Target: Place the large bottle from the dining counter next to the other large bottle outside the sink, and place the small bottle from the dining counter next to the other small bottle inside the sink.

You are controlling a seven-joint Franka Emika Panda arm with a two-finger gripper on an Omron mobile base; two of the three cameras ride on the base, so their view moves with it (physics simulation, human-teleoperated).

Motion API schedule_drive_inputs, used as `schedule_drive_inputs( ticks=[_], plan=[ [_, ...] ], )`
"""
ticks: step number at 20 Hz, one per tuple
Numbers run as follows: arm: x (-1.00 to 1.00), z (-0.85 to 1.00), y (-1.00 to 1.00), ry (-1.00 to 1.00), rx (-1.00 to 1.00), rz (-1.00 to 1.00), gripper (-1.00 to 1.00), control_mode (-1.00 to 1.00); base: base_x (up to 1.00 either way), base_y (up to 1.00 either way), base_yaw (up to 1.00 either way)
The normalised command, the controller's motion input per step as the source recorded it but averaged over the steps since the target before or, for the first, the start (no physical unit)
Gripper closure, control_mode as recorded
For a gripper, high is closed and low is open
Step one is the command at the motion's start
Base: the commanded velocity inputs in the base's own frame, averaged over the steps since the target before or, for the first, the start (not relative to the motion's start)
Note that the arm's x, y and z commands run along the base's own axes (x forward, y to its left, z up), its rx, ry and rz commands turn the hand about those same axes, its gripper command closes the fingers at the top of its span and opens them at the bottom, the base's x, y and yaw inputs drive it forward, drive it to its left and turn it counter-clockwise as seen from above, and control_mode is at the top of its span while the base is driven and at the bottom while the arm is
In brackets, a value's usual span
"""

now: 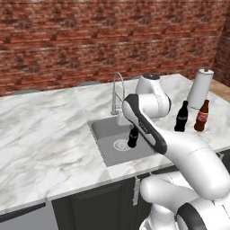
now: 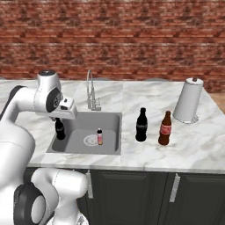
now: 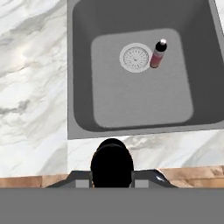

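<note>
The gripper is clamped on the small bottle, which hangs over the left part of the sink. Released there, it could strike the basin floor and topple, close to the other small bottle.

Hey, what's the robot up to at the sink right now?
The gripper is shut on the small black bottle, holding it by the neck, upright, over the left part of the sink. The small reddish-pink bottle stands inside the basin beside the drain. On the counter to the right of the sink, the tall black bottle and the brown cola-style bottle stand side by side, near a paper towel roll.
</note>
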Motion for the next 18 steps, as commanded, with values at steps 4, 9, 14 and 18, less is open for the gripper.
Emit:
schedule_drive_inputs(
  ticks=[4, 9, 14, 18],
  plan=[
    [0.36, -0.31, 0.00, -0.07, -0.07, -0.06, 1.00, -1.00, 0.00, 0.00, 0.00],
    [0.44, -0.15, 0.09, -0.07, -0.06, -0.07, 1.00, -1.00, 0.00, 0.00, 0.00],
    [0.23, -0.02, 0.07, 0.01, 0.00, -0.04, 1.00, -1.00, 0.00, 0.00, 0.00],
    [0.15, 0.00, 0.05, 0.07, 0.00, 0.00, 1.00, -1.00, 0.00, 0.00, 0.00]
  ],
)
